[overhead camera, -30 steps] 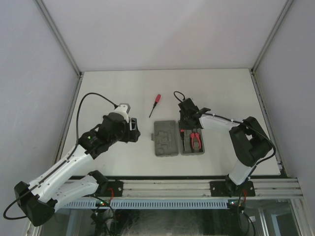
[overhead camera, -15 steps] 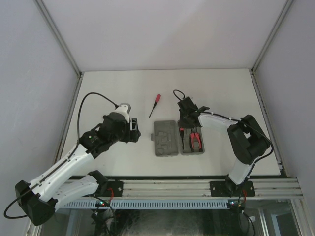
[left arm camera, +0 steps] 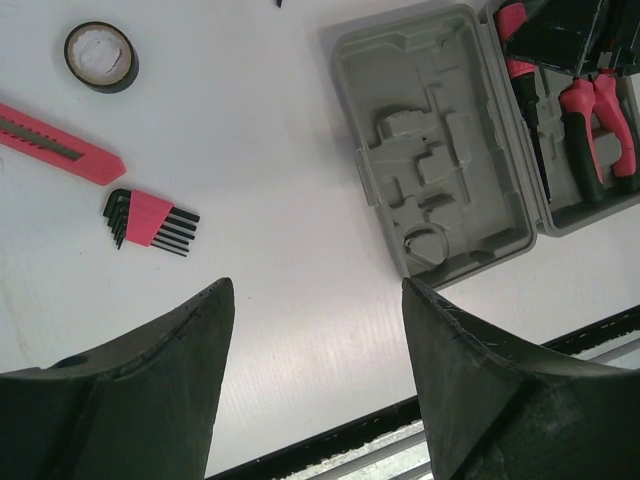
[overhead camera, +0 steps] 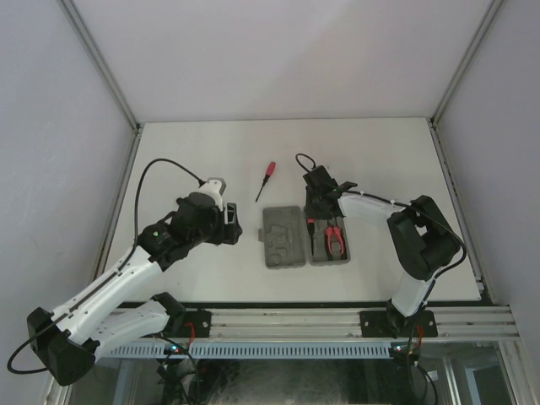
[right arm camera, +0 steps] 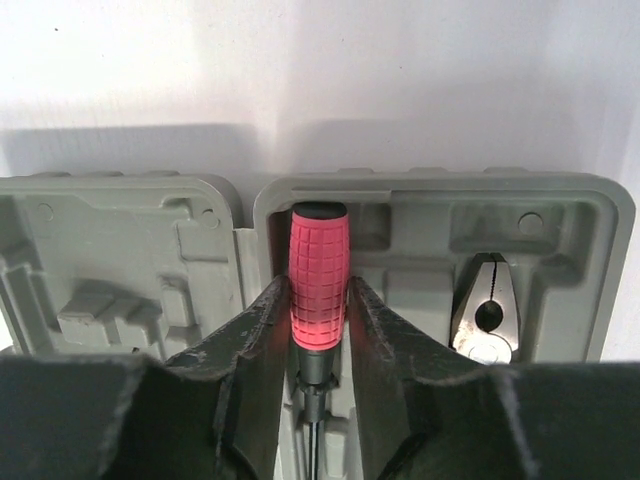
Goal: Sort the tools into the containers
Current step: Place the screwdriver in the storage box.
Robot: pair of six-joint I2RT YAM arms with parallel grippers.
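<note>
My right gripper (right arm camera: 318, 290) flanks the red-handled screwdriver (right arm camera: 318, 255), seated in the right tray (right arm camera: 590, 215) beside the pliers (right arm camera: 487, 318); pinching or merely touching, I cannot tell. Step: depositing. Next: spread wider, then close again at the case.

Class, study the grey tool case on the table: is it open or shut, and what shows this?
Open. The grey tool case lies spread flat, both halves' moulded recesses facing up, with pliers in one half.

White links (overhead camera: 110, 291), black joints (overhead camera: 422, 245) and end effectors (left arm camera: 316, 285) (right arm camera: 318, 290) — thin looping black cables (overhead camera: 156, 163).
</note>
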